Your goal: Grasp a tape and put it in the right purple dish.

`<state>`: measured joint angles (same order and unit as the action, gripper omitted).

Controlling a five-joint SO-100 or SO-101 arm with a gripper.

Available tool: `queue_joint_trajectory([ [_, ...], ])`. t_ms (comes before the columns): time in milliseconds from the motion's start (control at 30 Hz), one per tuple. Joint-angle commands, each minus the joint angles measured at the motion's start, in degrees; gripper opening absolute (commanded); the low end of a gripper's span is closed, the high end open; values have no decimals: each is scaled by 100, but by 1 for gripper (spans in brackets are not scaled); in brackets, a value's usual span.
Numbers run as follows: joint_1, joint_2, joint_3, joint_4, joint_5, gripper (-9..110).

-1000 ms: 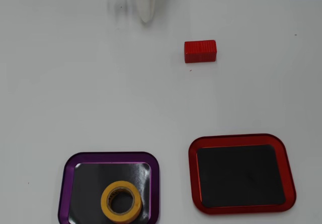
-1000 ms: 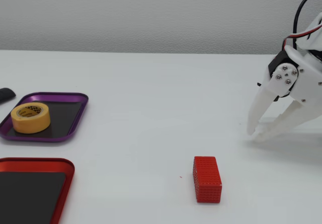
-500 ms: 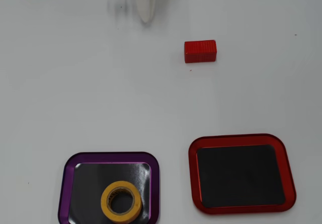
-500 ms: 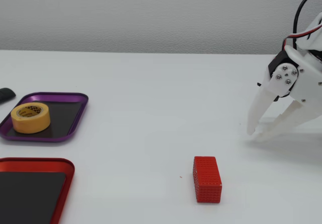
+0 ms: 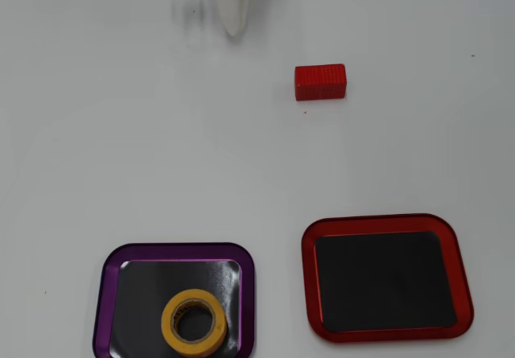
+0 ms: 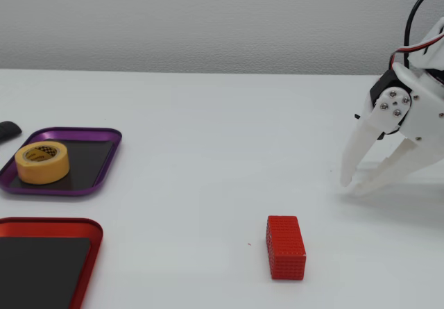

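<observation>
The yellow tape roll [image 5: 171,324] lies flat inside the purple-rimmed dish [image 5: 100,294] at the bottom left of the overhead view. In the fixed view the tape [image 6: 41,171] rests in the purple dish [image 6: 105,162] at the left. My white gripper [image 6: 350,187] hangs at the far right of the fixed view, tips close together just above the table, holding nothing. In the overhead view only its tip [image 5: 233,26] shows at the top edge, far from the dish.
A red rectangular block [image 5: 320,82] [image 6: 285,246] lies on the white table between gripper and trays. A red-rimmed tray [image 5: 306,277] [image 6: 48,222] with a bare black inside sits beside the purple dish. A small black object [image 6: 8,130] lies at the fixed view's left edge.
</observation>
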<state>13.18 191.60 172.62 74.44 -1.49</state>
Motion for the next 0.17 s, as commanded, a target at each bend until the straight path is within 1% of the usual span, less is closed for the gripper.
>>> queue_joint_trajectory([
  [0, 35, 545, 26, 18, -44, 0],
  [133, 35, 545, 26, 18, -44, 0],
])
